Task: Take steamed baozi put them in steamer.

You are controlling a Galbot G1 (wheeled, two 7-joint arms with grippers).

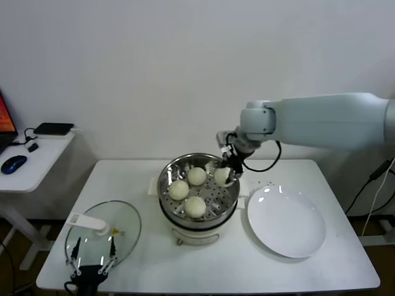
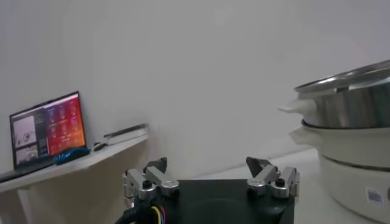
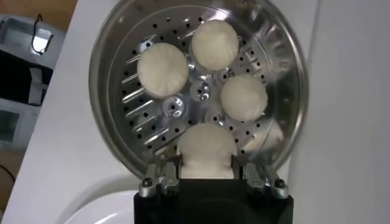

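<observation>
The shiny steel steamer (image 1: 170, 179) stands on its white pot base at the table's middle. Three cream-white baozi (image 1: 195, 206) lie on its perforated bottom; they also show in the right wrist view (image 3: 163, 69). My right gripper (image 1: 226, 172) is at the steamer's right rim, shut on a fourth baozi (image 3: 206, 149), held just inside the basket. My left gripper (image 1: 91, 258) is parked at the table's front left edge, over the glass lid, open and empty; it also shows in the left wrist view (image 2: 210, 173).
A flat white plate (image 1: 286, 222) lies right of the steamer. A round glass lid with a white handle (image 1: 123, 225) lies at the front left. A side desk with a mouse (image 1: 13, 163) stands farther left.
</observation>
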